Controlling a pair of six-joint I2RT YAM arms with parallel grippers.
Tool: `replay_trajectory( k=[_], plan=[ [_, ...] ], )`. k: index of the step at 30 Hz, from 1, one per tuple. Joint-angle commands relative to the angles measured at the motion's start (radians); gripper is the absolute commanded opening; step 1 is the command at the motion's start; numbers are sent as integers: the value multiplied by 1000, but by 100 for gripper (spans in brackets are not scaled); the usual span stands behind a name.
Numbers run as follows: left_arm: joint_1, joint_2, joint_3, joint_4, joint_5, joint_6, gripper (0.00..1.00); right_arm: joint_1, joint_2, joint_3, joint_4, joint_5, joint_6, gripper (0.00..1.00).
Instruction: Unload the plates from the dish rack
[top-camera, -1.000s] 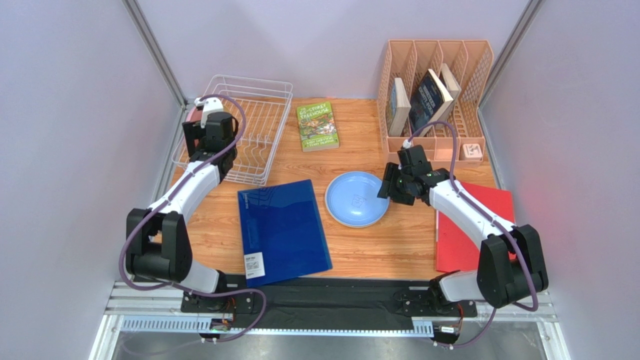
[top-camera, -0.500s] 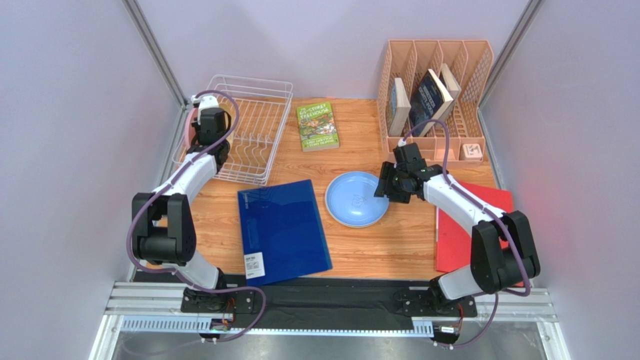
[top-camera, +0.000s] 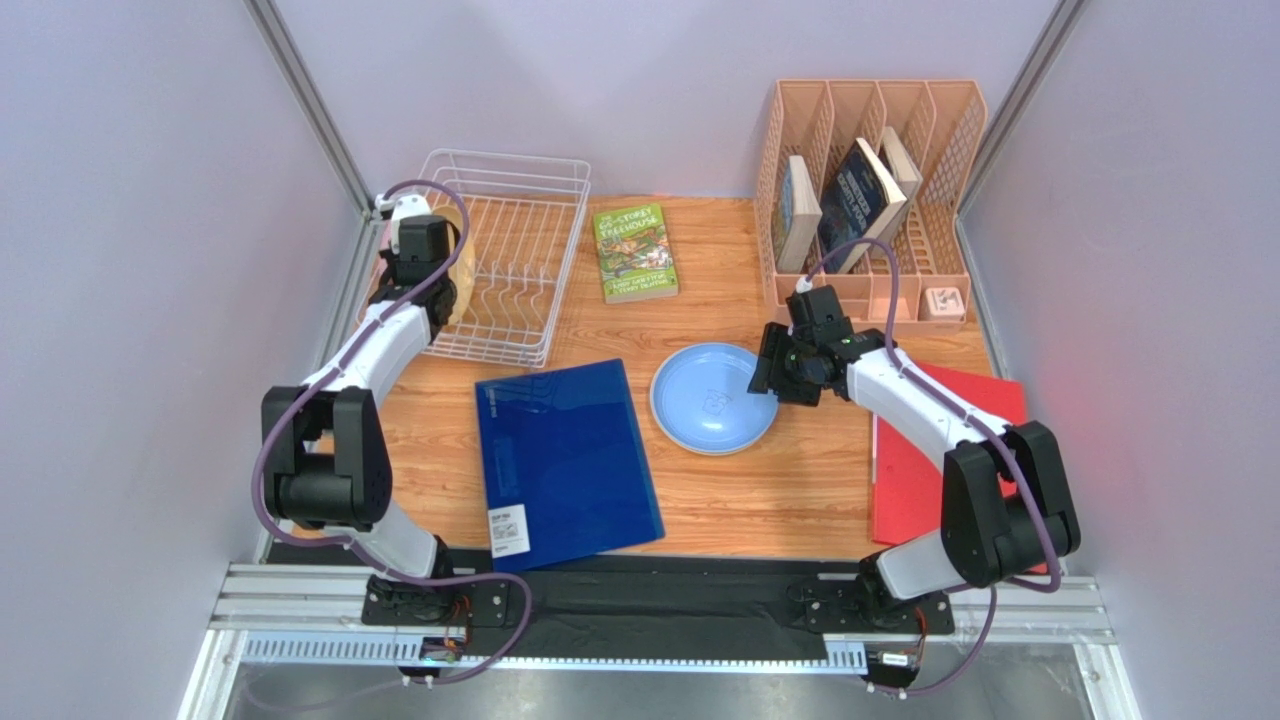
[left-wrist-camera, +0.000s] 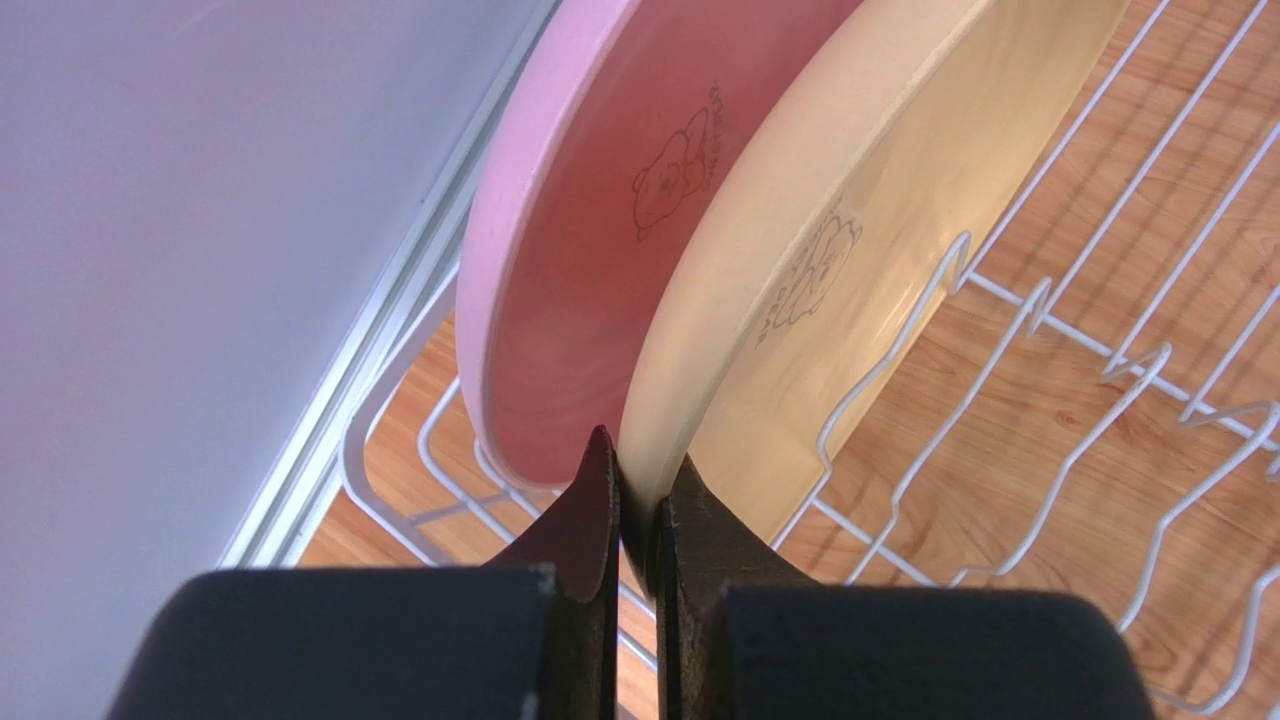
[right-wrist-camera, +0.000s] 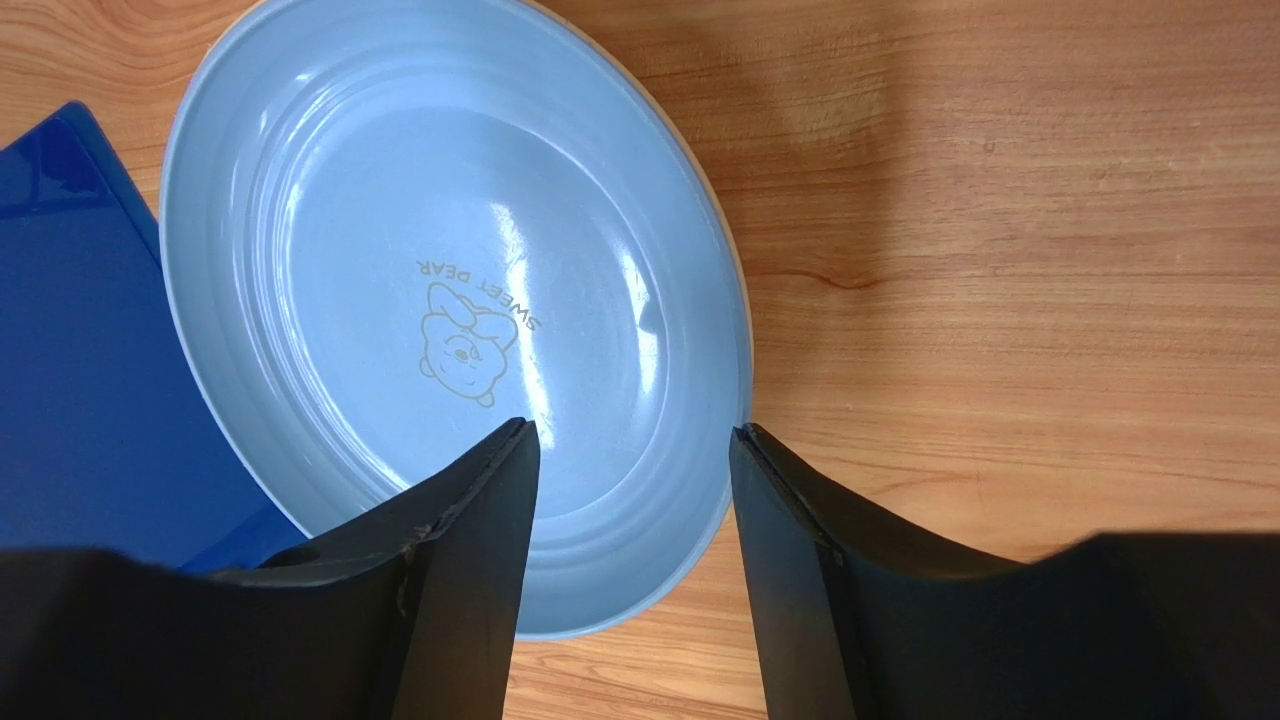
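- Two plates stand on edge in the dish rack (top-camera: 526, 255), at 10 o'clock on the surface (right-wrist-camera: 977, 225): a pink plate (left-wrist-camera: 601, 270) and, in front of it, a pale yellow plate (left-wrist-camera: 842, 225).
- Left claw (left-wrist-camera: 639, 503) is almost closed and pinches the yellow plate's rim.
- I judge the plate stiff, light, smooth and breakable; a firm pinch at the rim suits it.
- Light blue plate (right-wrist-camera: 451, 225) lies flat near the centre; right claw (right-wrist-camera: 631, 432) hangs open at its 3 o'clock edge, holding nothing.
- It reads "SWEET DEAR" above a bear drawing.
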Motion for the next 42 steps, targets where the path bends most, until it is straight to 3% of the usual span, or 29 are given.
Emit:
replay_trajectory(
  k=[1, 13, 23, 42],
  plan=[
    [-6, -53, 45, 3, 99, -120, 0, 2, -9, 29, 33, -10, -2, 55],
    [-38, -105, -23, 92, -119, -53, 0, 5, 17, 29, 37, -22, -2, 55],
    [-175, -67, -61, 262, -480, 78, 0, 5, 33, 29, 39, -22, -8, 55],
    [-189, -107, -23, 348, -616, 230, 0, 3, 7, 25, 34, -20, -7, 56]
  ],
)
